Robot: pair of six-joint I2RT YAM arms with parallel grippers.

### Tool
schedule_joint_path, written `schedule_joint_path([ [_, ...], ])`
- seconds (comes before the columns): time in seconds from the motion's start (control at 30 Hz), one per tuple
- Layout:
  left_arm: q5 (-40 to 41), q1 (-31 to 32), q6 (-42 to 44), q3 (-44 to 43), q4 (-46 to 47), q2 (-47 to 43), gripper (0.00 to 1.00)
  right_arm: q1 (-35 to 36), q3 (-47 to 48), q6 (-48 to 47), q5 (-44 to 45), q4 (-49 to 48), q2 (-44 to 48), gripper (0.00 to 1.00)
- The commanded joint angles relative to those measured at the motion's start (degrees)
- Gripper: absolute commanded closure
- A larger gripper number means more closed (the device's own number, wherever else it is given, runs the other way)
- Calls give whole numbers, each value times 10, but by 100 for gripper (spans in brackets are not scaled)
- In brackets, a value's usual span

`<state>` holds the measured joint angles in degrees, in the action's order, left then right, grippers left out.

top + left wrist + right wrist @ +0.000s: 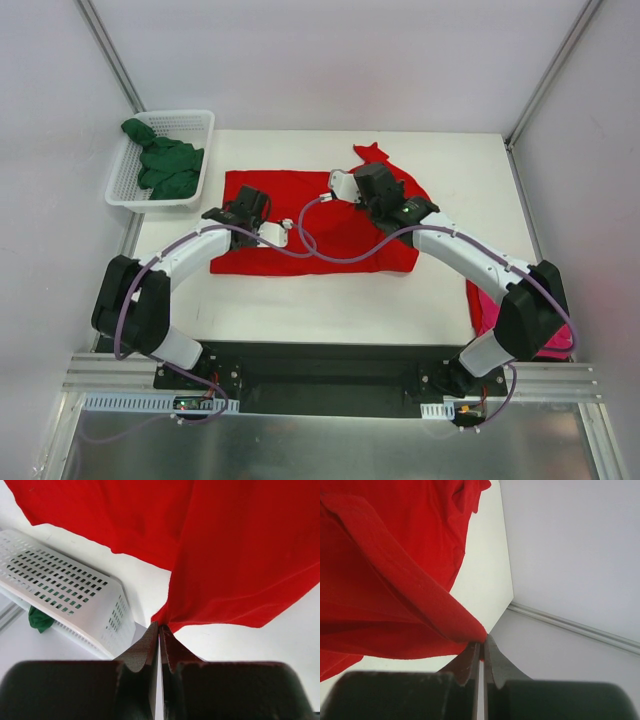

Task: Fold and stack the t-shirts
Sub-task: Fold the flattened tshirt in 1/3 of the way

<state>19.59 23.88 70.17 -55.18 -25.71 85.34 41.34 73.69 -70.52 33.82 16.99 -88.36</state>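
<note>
**We grip at two points**

Our left gripper [159, 628] is clamped on a corner of the red t-shirt [290, 195]. Our right gripper [481, 644] nips its folded edge. The shirt lies spread just right of the white basket [190, 118], which holds the green t-shirt [168, 168].

Two red t-shirts [285, 190]; one green t-shirt [168, 165]; one pink t-shirt [480, 310]; one basket [178, 117].

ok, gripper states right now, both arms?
left gripper: closed, pinching an edge of the red t-shirt.
right gripper: closed, pinching a fold of the same red t-shirt.
</note>
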Motion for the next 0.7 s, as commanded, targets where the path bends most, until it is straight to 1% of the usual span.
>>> schedule_joint_path([
  [0.0,-12,-6,18,-26,8,18,100,-5,7,5,19,-6,2,99],
  [0.13,-13,-6,16,-29,12,32,100,-6,12,7,19,-6,-7,99],
  [0.67,-14,-17,27,-25,27,41,100,-15,32,0,30,-17,-34,99],
])
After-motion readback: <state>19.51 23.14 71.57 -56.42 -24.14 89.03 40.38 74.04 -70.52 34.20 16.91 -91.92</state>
